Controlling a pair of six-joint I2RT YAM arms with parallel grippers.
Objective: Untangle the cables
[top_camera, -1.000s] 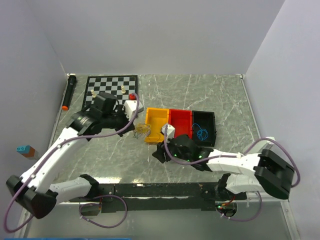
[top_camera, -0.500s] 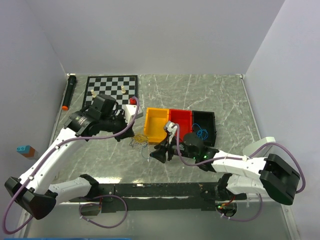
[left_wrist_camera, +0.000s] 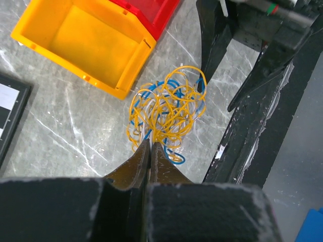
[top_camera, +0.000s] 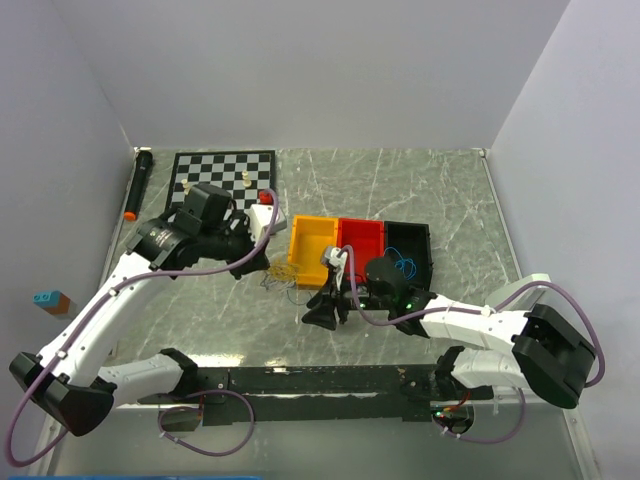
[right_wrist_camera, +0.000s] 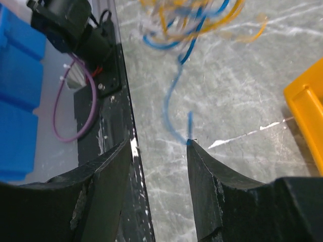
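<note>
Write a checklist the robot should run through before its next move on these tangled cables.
1. Left hand shut on the bunch of thin curly yellow, white and blue cables: ok.
2. Right hand open: ok.
3. Loose blue strand between the right hand's fingers: not ok, its end sits at one fingertip.
4. Bunch outside the yellow plastic bin: ok.
5. Strands separated: not ok, tangled.
</note>
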